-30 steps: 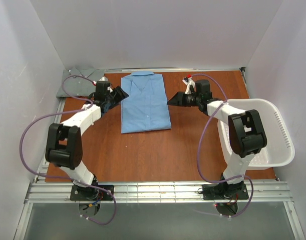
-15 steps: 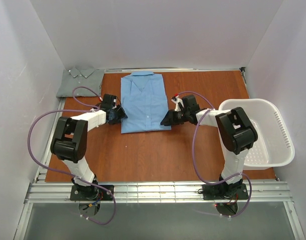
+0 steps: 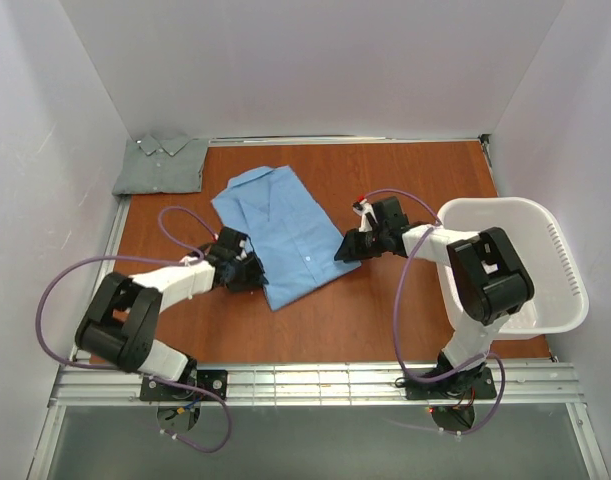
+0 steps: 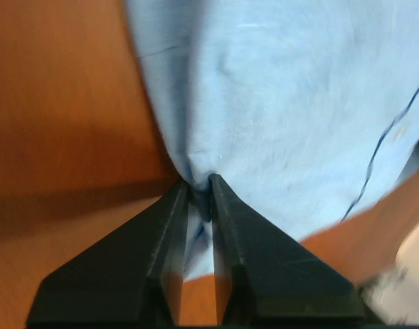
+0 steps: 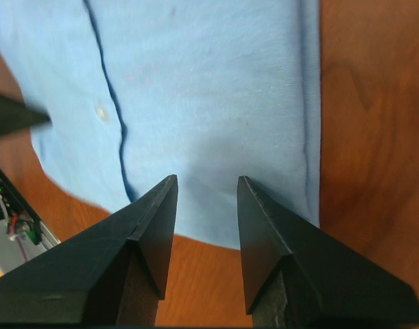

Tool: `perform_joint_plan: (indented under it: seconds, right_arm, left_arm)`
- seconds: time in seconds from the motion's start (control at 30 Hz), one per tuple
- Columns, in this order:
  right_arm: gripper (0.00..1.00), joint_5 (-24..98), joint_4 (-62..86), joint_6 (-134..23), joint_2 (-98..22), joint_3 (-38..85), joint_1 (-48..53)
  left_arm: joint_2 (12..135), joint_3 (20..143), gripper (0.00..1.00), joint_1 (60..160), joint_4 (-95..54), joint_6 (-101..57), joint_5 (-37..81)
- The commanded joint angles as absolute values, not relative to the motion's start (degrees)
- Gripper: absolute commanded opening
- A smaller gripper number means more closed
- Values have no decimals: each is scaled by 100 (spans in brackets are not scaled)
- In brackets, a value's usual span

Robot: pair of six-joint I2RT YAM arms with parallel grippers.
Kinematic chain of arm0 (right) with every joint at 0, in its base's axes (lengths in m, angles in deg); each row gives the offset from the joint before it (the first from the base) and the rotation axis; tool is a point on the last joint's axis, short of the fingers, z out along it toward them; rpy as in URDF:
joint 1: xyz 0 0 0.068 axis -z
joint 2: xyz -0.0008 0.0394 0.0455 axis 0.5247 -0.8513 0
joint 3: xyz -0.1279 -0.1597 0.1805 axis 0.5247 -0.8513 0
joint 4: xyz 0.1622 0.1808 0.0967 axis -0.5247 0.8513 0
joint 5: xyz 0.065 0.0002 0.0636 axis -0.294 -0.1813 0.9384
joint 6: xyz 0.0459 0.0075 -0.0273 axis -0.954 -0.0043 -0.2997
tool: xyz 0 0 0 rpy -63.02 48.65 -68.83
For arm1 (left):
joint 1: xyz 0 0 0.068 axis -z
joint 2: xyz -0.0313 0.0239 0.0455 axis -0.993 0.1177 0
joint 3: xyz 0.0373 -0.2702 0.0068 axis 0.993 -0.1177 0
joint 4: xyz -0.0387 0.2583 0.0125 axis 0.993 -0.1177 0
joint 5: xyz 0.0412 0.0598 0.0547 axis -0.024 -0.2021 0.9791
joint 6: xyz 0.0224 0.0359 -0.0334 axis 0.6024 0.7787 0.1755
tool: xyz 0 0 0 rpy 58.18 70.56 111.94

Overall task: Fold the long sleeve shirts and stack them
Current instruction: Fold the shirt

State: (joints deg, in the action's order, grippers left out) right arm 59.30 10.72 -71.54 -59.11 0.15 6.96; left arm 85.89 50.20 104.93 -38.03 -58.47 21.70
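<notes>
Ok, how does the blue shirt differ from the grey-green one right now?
The light blue shirt lies in the middle of the table, skewed to its edges; the grey-green shirt sits squared in the far left corner. The light blue shirt is pinched at its edge by the left hand; nothing touches the grey-green shirt. Both are folded flat, collars at the far end.

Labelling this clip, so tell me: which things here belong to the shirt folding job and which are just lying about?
Part of the job: blue shirt, grey-green shirt, left pincer pinching the blue one, right pincer open over it.
Just lying about: white basket.
</notes>
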Motion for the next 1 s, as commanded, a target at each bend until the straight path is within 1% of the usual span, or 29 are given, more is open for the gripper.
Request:
perform_joint_plan:
  seconds: [0.0, 0.03, 0.1, 0.13, 0.17, 0.23, 0.27, 0.3, 0.4, 0.47, 0.5, 0.53, 0.57, 0.63, 0.7, 0.77, 0.87, 0.97]
  right_arm:
    - [33, 5257, 2126, -6413, -5279, 83, 713]
    - [34, 5195, 2301, -6307, -5172, 144, 704]
    - [35, 5072, 2610, -6026, -4805, 285, 669]
    - [35, 5028, 2672, -5921, -4663, 320, 643]
    - [36, 4880, 2751, -5841, -4531, 425, 512]
    - [39, 4616, 2988, -5578, -4179, 514, 284]
    - [43, 4302, 3058, -5516, -4082, 575, 4]
    - [44, 4124, 3164, -5437, -3933, 671, -147]
    - [48, 3623, 3191, -5436, -3757, 847, -771]
    - [48, 3229, 3182, -5392, -3774, 1005, -1270]
    - [48, 3148, 3165, -5366, -3878, 1093, -1421]
    - [48, 3051, 3147, -5357, -3975, 1286, -1579]
    - [48, 3007, 3138, -5366, -4089, 1392, -1825]
    - [48, 2770, 3138, -5375, -4537, 1812, -2081]
    - [47, 2463, 3129, -5383, -5038, 2138, -2424]
    - [45, 2260, 3121, -5357, -5398, 2657, -2687]
    - [43, 2242, 3138, -5331, -6328, 3439, -2864]
    - [41, 2198, 3200, -5331, -6926, 4045, -2961]
  left_arm:
    - [7886, 4293, 18, 11126, -4744, -6664, 1585]
    - [7702, 4117, 31, 11389, -4735, -6797, 1454]
    - [7069, 3976, 44, 11566, -4761, -7043, 1400]
    - [6780, 3879, 59, 11619, -4788, -7097, 1408]
    - [6290, 3870, 68, 11611, -4840, -7132, 1487]
    - [5865, 4131, 82, 11602, -5182, -7124, 1794]
    - [5672, 4272, 86, 11602, -5314, -7072, 2091]
    - [5661, 4465, 88, 11585, -5576, -6984, 2277]
    - [6028, 5239, 89, 11234, -5947, -6335, 2744]
    - [6336, 5599, 88, 10594, -5887, -5695, 2684]
    - [6477, 5662, 88, 10330, -5660, -5483, 2448]
    - [6800, 5732, 87, 9849, -5536, -5341, 2341]
    - [6960, 5802, 85, 9662, -5413, -5070, 2331]
    - [7477, 6075, 76, 9241, -5167, -4866, 2314]
    - [7821, 6329, 70, 9054, -4930, -4646, 2235]
    - [8252, 6435, 68, 8869, -4771, -4558, 2200]
    - [8727, 6585, 57, 8737, -4551, -4444, 2208]
    - [9035, 6621, 53, 8684, -4367, -4312, 2217]
